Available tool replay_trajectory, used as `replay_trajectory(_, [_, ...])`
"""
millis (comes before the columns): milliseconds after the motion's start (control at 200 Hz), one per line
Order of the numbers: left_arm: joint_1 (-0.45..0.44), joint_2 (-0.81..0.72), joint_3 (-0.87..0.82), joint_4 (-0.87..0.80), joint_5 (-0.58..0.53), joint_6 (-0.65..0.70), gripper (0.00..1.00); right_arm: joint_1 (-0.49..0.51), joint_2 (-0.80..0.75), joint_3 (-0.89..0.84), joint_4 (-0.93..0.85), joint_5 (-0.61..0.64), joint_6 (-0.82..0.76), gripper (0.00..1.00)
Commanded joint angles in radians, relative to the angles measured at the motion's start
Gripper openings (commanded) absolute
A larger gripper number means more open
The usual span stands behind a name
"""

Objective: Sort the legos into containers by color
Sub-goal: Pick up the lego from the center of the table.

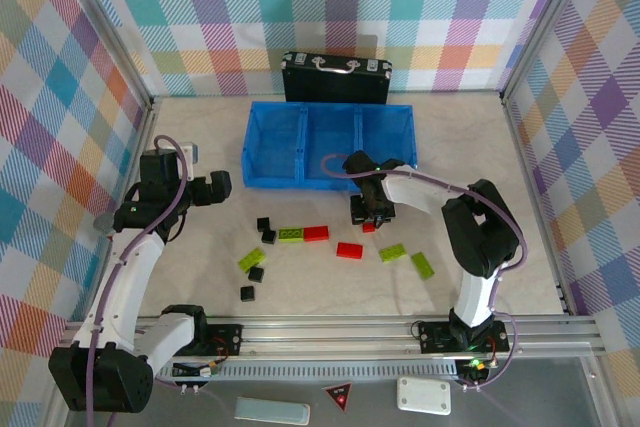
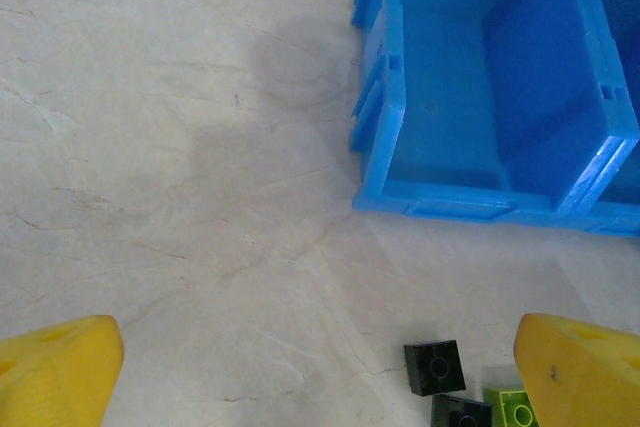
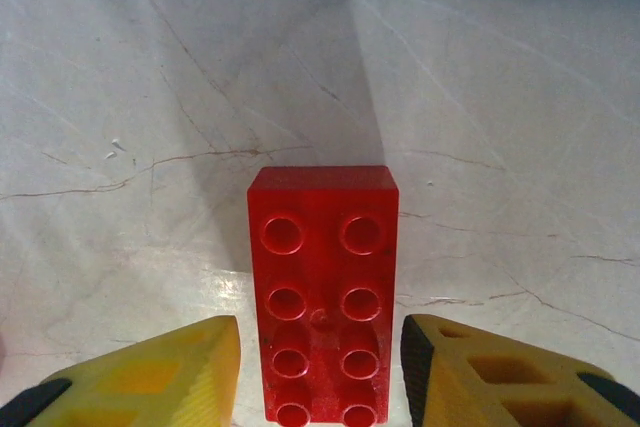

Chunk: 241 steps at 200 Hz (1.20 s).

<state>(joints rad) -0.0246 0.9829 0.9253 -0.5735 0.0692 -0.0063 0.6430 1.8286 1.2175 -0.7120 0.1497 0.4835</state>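
Note:
In the right wrist view a red lego (image 3: 323, 292) lies studs up on the table between the yellow fingers of my right gripper (image 3: 320, 367). A thin gap shows on each side of it, so the jaws stand open around it. From above, that gripper (image 1: 368, 219) is just in front of the blue tray (image 1: 330, 184) of containers, over the red lego (image 1: 369, 228). My left gripper (image 2: 320, 387) is wide open over bare table, left of the tray (image 2: 460, 209), with nothing between its fingers. More legos lie loose: black (image 1: 263, 223), green (image 1: 291, 235), red (image 1: 349, 250).
A black case (image 1: 336, 78) with metal handles stands behind the tray. Two black legos (image 2: 435, 365) and a green one (image 2: 512, 409) lie by my left gripper's right finger. Checked walls close in the table on three sides.

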Motion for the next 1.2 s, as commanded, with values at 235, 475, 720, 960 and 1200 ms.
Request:
replay_trajectory(235, [-0.006, 0.009, 0.001, 0.006, 0.007, 0.012, 1.0, 0.007, 0.029, 0.02, -0.015, 0.003, 0.002, 0.44])
replay_trajectory(475, [-0.006, 0.01, 0.003, 0.006, -0.009, 0.012, 1.0, 0.009, 0.026, 0.017, -0.014, -0.002, 0.006, 0.39])
replay_trajectory(720, [-0.006, 0.008, 0.0, 0.007, -0.005, 0.011, 1.0, 0.012, 0.008, 0.019, -0.021, -0.006, 0.005, 0.35])
replay_trajectory(960, [-0.006, 0.009, 0.0, 0.009, -0.005, 0.01, 1.0, 0.015, -0.044, 0.024, -0.057, -0.007, 0.003, 0.35])
replay_trajectory(1200, [-0.006, 0.008, 0.0, 0.009, -0.021, 0.015, 1.0, 0.015, -0.115, 0.045, -0.132, 0.014, -0.017, 0.35])
